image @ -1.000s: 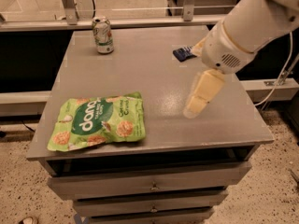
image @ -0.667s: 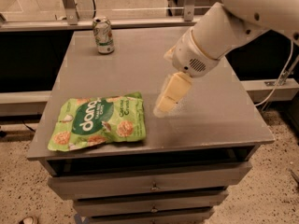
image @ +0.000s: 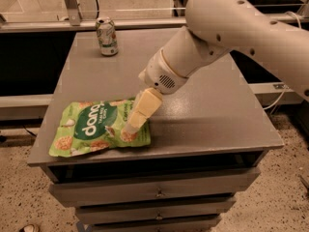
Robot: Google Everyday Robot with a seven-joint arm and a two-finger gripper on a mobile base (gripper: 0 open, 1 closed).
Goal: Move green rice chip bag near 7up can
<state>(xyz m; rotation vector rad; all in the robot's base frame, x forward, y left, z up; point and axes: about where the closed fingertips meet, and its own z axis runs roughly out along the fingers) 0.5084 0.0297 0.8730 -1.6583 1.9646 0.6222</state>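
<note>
One bag to shift: green rice chip bag (image: 91, 127) lies flat at the table's (image: 217, 115) front-left corner; 7up can (image: 106, 36) stands well apart, back-left; gripper (image: 129, 127) has swung in from the right onto the bag's right end; still open, not clamped; grab's probably next.

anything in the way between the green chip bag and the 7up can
Nothing visible. Only bare table lies between the green rice chip bag and the 7up can; the gripper is over the bag's right end.
</note>
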